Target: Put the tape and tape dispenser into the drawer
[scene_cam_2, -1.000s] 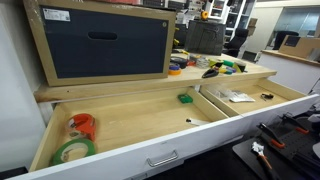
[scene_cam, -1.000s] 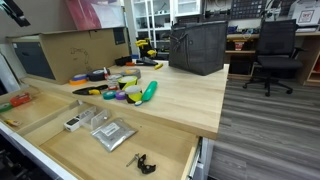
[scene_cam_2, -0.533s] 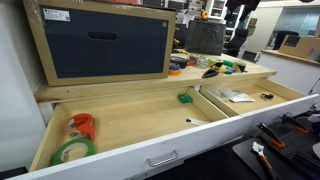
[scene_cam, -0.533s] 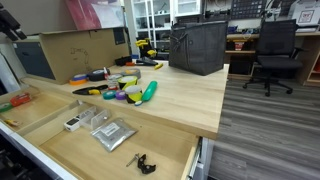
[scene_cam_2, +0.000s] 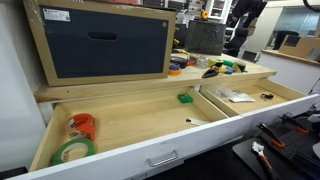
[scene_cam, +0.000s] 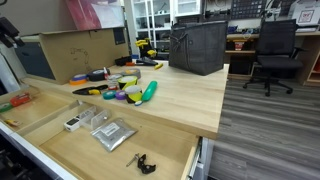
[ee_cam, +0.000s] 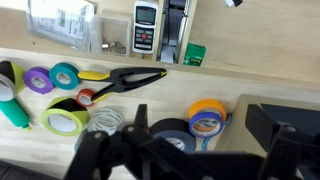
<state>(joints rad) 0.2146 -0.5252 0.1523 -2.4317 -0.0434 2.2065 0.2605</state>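
Observation:
The red tape dispenser [scene_cam_2: 82,125] lies in the left compartment of the open plywood drawer [scene_cam_2: 130,125], next to a green tape roll [scene_cam_2: 72,150]. In an exterior view it is a red spot [scene_cam: 18,100] at the left edge. Several tape rolls lie on the tabletop: an orange roll with a blue one on it [ee_cam: 208,115], a black one [ee_cam: 170,135], a yellow-green one [ee_cam: 65,120], purple [ee_cam: 38,80] and teal [ee_cam: 63,75]. My gripper [ee_cam: 200,125] is open and empty, high above the rolls. It also shows at the top left of an exterior view [scene_cam: 8,30].
Yellow-handled pliers [ee_cam: 125,78] and a long green object [scene_cam: 149,91] lie among the rolls. The drawer [scene_cam: 165,150] holds a white device [ee_cam: 147,40], a plastic bag [scene_cam: 110,133] and a small green item [scene_cam_2: 185,98]. A cardboard box [scene_cam: 80,50] and a black bin [scene_cam: 195,45] stand behind.
My gripper has shifted a little down and left at the edge of the exterior view. Nothing on the table or in the drawer has moved.

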